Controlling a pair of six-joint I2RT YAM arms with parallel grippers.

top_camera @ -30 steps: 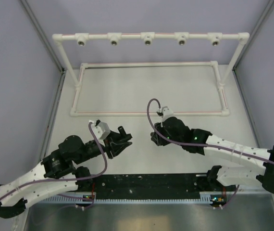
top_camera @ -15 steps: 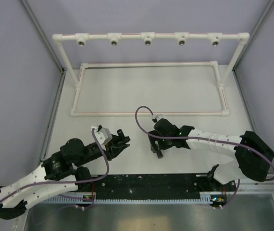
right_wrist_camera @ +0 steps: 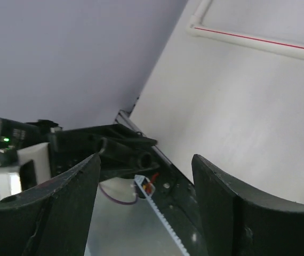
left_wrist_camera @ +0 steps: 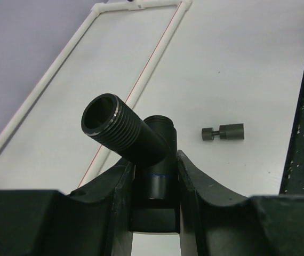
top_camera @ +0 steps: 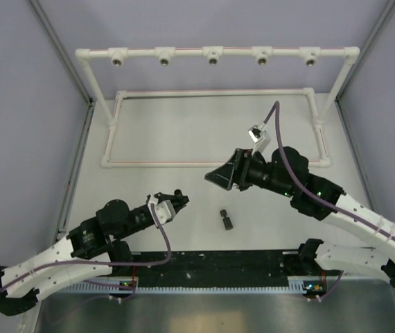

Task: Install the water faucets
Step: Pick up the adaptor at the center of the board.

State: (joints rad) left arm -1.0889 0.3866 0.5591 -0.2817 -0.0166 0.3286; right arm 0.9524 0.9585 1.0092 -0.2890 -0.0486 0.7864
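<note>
My left gripper (top_camera: 174, 202) is shut on a black faucet body (left_wrist_camera: 153, 152), which has a threaded open end (left_wrist_camera: 109, 124) angled up to the left. A short stubby black faucet piece (top_camera: 225, 222) lies loose on the table between the arms. It also shows in the left wrist view (left_wrist_camera: 224, 132), to the right of the held piece. My right gripper (top_camera: 218, 177) is open and empty, raised above the table behind the loose piece. In the right wrist view its wide-apart fingers (right_wrist_camera: 69, 213) frame the left gripper and its faucet (right_wrist_camera: 141, 158).
The white pipe frame (top_camera: 215, 163) stands at the back. Its top rail (top_camera: 187, 52) carries several metal-ringed sockets. A black strip (top_camera: 211, 263) with a toothed rail runs along the near edge. Grey walls close in left and right.
My right gripper went down to the table, left the stubby piece there, then rose and moved slightly back, open. My left gripper kept hold of its faucet and shifted only slightly.
</note>
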